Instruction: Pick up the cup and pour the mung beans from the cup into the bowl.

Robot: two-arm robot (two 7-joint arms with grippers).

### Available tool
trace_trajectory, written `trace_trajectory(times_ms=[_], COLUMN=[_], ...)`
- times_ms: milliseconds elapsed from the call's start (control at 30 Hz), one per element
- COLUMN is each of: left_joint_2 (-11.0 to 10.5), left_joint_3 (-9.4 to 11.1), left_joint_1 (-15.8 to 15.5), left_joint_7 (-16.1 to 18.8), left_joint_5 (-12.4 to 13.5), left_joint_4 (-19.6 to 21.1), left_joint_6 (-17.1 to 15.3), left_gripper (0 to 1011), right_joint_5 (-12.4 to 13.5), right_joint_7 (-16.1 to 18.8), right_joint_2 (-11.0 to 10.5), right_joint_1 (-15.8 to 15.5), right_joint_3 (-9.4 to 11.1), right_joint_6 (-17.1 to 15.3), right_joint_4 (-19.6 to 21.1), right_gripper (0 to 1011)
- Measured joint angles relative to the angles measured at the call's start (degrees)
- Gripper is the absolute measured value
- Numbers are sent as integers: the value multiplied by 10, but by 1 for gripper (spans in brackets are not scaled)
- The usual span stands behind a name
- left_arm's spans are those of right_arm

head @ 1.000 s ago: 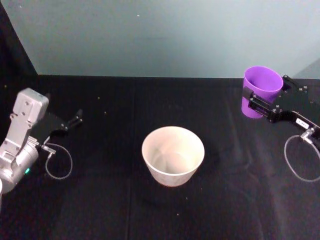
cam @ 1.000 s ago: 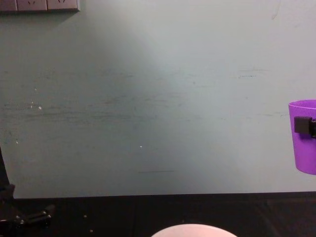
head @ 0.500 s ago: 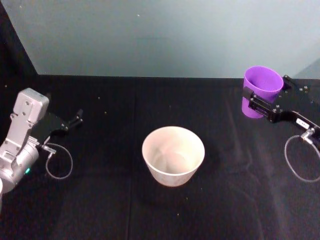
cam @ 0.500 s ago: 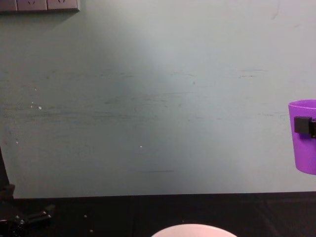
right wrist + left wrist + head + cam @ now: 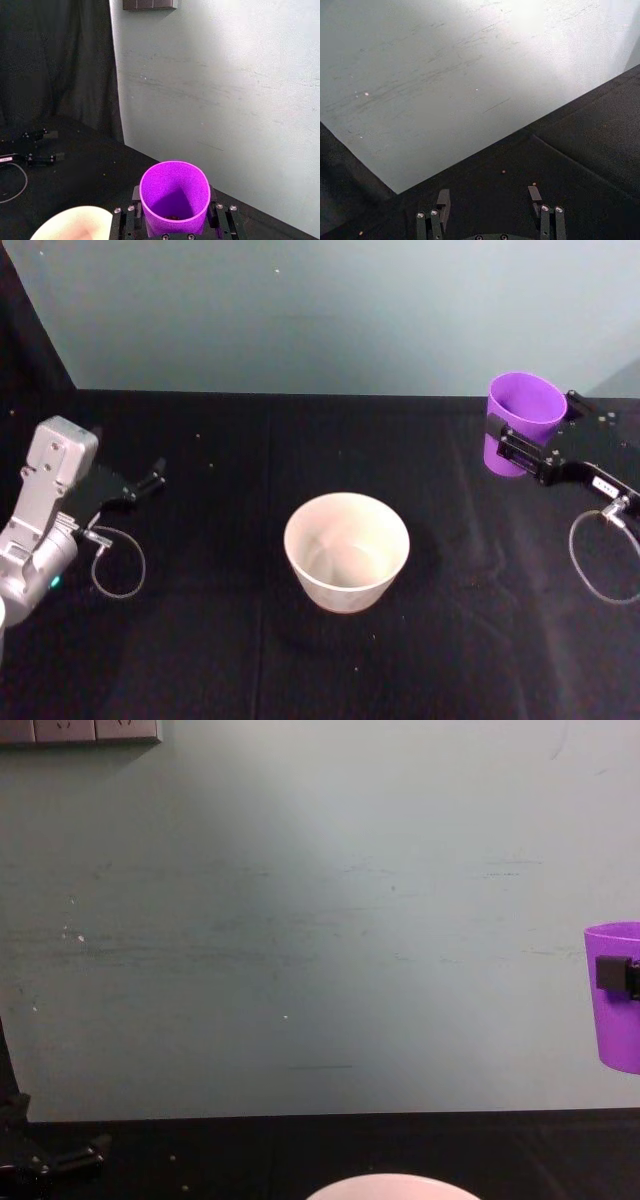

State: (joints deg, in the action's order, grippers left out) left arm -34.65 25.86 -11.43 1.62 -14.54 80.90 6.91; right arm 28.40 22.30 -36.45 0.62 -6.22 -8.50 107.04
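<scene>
The smooth purple plastic cup (image 5: 525,418) tapers to a narrow base. It hangs upright above the right rear of the counter (image 5: 220,640), and the right end effector (image 5: 548,430) is clamped on its sides. Something small and dark lies at its bottom. The wide, round, pale bowl (image 5: 345,592) stands at the counter's middle, well apart from the cup, with black cloth between them. A few pale specks (image 5: 340,452) dot the cloth. The left end effector (image 5: 145,483) rests low at the left, fingers spread and holding nothing. A thin cable loop (image 5: 120,570) lies beside it. A scuffed pale wall (image 5: 300,310) rises behind.
</scene>
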Motion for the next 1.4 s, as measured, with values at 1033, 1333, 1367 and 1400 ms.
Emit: trace_trajectory(times_ms=[1033, 1333, 1367, 1400], left_joint_2=[0, 0, 0, 0], left_joint_3=[0, 0, 0, 0], left_joint_1=[0, 0, 0, 0], left_joint_7=[0, 0, 0, 0], left_joint_5=[0, 0, 0, 0], left_joint_4=[0, 0, 0, 0], left_joint_6=[0, 0, 0, 0], left_gripper=[1011, 1011, 1011, 1011], right_joint_5=[0, 0, 0, 0], right_joint_7=[0, 0, 0, 0], right_joint_2=[0, 0, 0, 0], right_joint_1=[0, 0, 0, 0], right_joint_3=[0, 0, 0, 0], right_joint_6=[0, 0, 0, 0], right_joint_4=[0, 0, 0, 0], right_gripper=[724, 724, 724, 724])
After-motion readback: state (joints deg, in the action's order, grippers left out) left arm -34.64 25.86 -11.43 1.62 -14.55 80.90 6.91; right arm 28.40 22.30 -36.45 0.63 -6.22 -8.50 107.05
